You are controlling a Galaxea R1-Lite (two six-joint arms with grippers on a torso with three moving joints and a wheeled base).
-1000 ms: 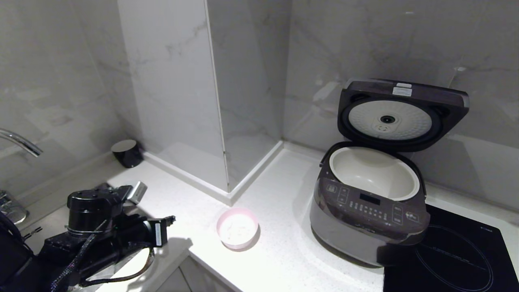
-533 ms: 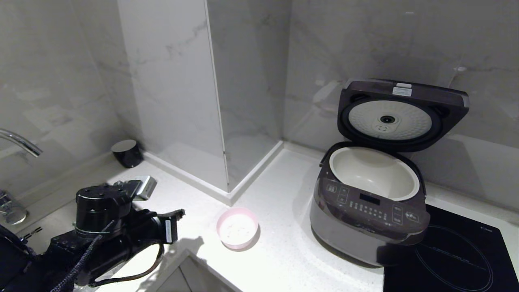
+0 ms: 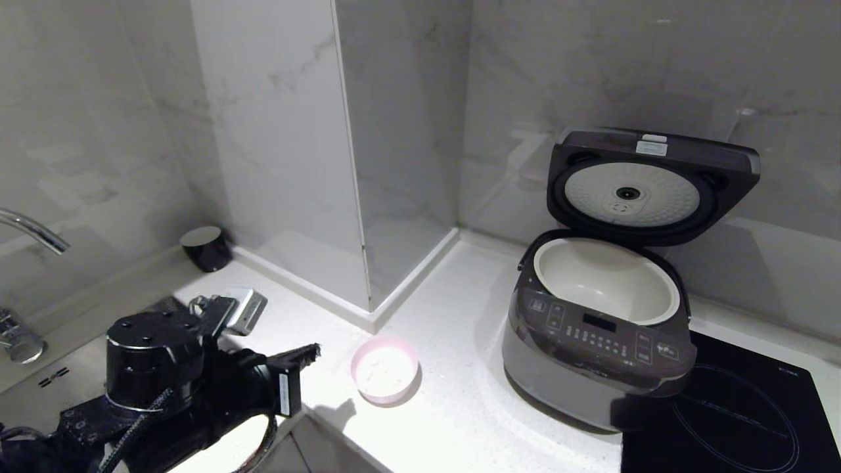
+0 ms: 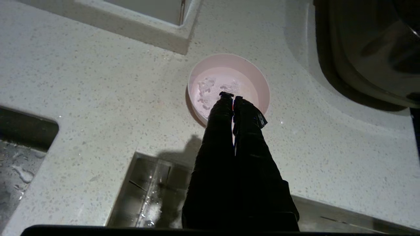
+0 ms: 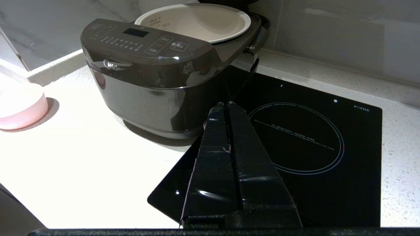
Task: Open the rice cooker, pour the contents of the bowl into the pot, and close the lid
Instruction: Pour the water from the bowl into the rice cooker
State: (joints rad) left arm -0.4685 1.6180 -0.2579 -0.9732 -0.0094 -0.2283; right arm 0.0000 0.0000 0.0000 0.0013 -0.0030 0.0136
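The rice cooker [image 3: 594, 335] stands on the table [image 3: 460, 407] near the back wall, its lid [image 3: 650, 184] raised and the pot [image 3: 608, 279] bare. The bowl [image 3: 384, 369] sits near the table's front edge. The left gripper [image 3: 309, 355], fingers pressed together and empty, hovers just beside the bowl; the right gripper [image 5: 225, 104], also closed, hangs over the hob [image 5: 311, 147].

Left end effector [image 4: 229, 96] fingers pressed together, empty; right end effector [image 5: 225, 104] likewise.

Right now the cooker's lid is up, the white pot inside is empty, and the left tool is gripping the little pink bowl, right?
Not quite. The lid is up and the pot looks empty, but the left tool is shut on nothing, short of the bowl. The head view shows a gap between them, with the bowl alone on the counter.
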